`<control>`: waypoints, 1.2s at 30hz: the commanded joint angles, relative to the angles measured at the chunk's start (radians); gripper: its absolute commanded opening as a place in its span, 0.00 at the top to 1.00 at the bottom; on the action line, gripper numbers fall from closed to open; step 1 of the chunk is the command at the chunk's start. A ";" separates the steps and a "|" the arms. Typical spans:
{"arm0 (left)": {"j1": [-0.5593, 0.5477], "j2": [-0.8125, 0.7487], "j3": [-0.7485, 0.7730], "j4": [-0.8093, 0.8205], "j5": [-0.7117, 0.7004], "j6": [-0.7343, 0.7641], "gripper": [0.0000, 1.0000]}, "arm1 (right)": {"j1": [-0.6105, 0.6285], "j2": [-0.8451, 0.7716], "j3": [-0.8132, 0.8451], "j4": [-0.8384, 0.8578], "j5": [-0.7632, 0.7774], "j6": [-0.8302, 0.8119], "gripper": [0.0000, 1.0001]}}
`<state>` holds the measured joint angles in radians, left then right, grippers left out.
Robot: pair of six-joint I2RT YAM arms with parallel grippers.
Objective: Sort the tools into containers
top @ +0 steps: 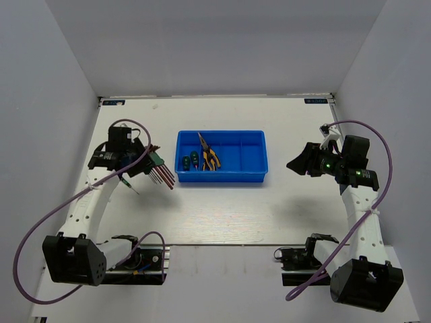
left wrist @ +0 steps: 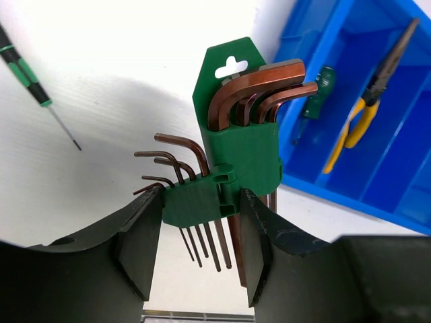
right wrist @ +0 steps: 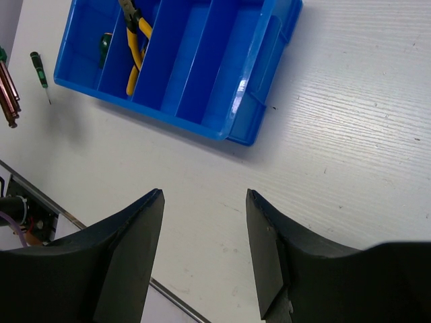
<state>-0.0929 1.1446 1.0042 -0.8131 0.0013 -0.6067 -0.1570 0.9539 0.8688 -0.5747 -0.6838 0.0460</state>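
Noted two arms of white moulded links with black joint housings: left arm (top: 91,202) at lower left of the top view, right arm (top: 363,222) at lower right. Fitted with a glossy purple cable (top: 37,235) looping along each. Showing small green indicator lights (top: 328,163) on the right wrist. Left gripper (left wrist: 200,222) and right gripper (right wrist: 204,222): broad matte black fingers (left wrist: 135,256), tapering to blunt tips.

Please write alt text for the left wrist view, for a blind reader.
The left gripper clamps a green holder of reddish hex keys over a white table. At right, a blue tray holds yellow-handled pliers and a green screwdriver; a thin screwdriver lies upper left.
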 commanded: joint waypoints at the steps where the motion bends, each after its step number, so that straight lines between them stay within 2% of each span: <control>1: -0.010 -0.003 0.074 0.049 0.066 0.016 1.00 | -0.004 0.000 -0.005 0.013 -0.019 -0.001 0.42; 9: -0.019 0.087 0.152 0.077 0.141 0.025 1.00 | -0.003 0.000 -0.007 0.015 -0.022 -0.001 0.42; 20: -0.070 0.217 0.266 0.107 0.170 0.035 1.00 | -0.003 0.005 -0.007 0.015 -0.016 -0.003 0.42; 36: -0.208 0.458 0.471 0.158 0.180 0.035 1.00 | -0.003 0.014 -0.007 0.013 -0.010 -0.005 0.42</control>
<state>-0.2745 1.6119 1.3964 -0.7258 0.1429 -0.5678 -0.1570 0.9657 0.8684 -0.5747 -0.6834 0.0456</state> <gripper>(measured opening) 0.564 0.583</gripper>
